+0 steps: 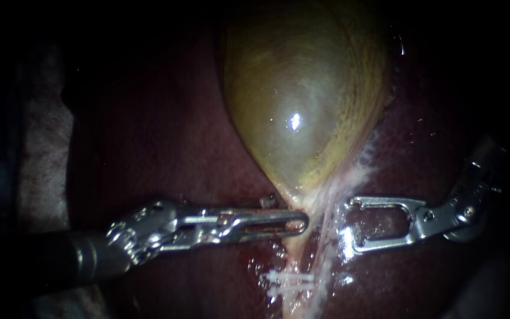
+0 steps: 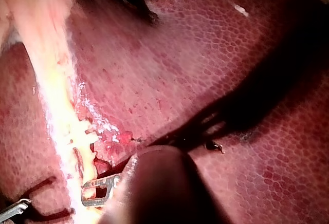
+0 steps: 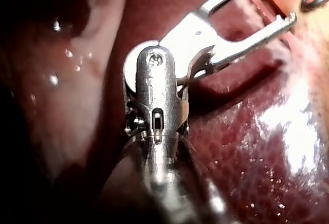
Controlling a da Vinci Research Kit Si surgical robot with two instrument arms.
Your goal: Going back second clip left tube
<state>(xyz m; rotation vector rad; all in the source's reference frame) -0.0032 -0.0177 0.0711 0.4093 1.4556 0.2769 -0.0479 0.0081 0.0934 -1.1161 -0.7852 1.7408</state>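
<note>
- Two white clips (image 1: pixel 290 277) seated on left tube (image 1: pixel 295 251), at 6 o'clock from the gallbladder (image 1: pixel 302 106); clipping apparently done, only the retreat left.
- Long axis of clips 9-to-3, across a tube running 12-to-6.
- Left instrument (image 1: pixel 302 223): jaws clamped on that tube, just 12-ward of clips.
- Right instrument (image 1: pixel 349 227) at 3 o'clock: jaws apart, empty.

The left instrument (image 1: pixel 303 223) has a dark shaft at eight o'clock and a bright steel wrist. The right instrument (image 1: pixel 347 227), at three o'clock, is silver, with slotted jaws and a pivot screw.
</note>
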